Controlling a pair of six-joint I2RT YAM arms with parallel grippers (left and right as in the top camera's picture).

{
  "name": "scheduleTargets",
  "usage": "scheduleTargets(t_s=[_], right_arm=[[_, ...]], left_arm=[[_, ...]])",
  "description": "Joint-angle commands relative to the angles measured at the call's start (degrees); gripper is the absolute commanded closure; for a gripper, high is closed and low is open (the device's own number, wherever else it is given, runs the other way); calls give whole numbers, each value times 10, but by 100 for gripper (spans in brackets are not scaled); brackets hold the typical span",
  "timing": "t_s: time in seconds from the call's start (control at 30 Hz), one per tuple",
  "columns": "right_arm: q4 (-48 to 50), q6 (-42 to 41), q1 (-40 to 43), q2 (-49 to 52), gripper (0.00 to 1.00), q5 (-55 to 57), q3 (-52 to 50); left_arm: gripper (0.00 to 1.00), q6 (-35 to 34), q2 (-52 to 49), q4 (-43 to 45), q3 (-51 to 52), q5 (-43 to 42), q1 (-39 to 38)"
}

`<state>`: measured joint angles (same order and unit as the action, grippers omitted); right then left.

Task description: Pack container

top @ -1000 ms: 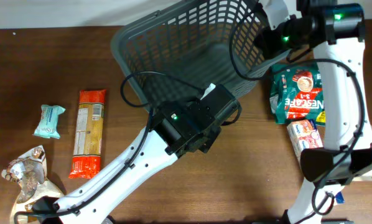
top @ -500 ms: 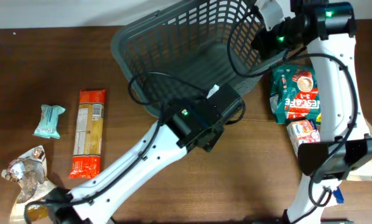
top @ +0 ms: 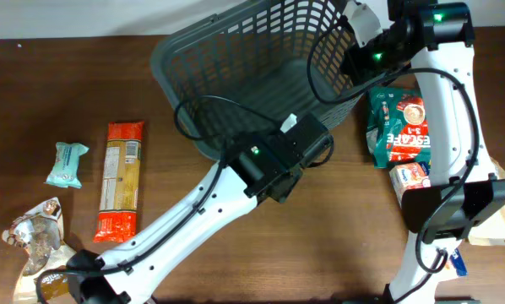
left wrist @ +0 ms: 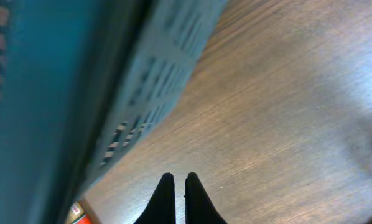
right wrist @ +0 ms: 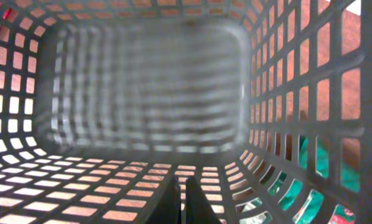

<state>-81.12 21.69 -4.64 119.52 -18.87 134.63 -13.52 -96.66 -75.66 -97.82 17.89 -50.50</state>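
Black fingers nearly touching, left pincer (left wrist: 175, 198) hangs over the bench (top: 345, 245) beside, and right pincer (right wrist: 181, 198) inside, the container (top: 236, 42), a big dark grey plastic basket with square-slotted lattice walls, thick rolled rim and solid base, at the overhead frame's upper centre.

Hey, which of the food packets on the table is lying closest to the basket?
The green Nescafe bag, right beside the basket at its right wall; the other packets lie farther off.

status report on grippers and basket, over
Left gripper shut, empty, beside basket. Right gripper shut inside basket's right rim. Basket empty; pasta packet, coffee pouch outside on table.
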Motion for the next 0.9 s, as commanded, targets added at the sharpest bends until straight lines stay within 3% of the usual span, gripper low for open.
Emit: scheduleTargets(t_s=[0.0,0.37,0.87], right_arm=[[-8,6,2,2,96,12,7],[-33,5,2,0,96,16,7],[-91,3,-3,-12,97,7,7]], left_arm=[[98,-1,-3,-2,5,16,22],[98,21,-3,-2,5,16,75],[98,42,-3,15,5,32,85]])
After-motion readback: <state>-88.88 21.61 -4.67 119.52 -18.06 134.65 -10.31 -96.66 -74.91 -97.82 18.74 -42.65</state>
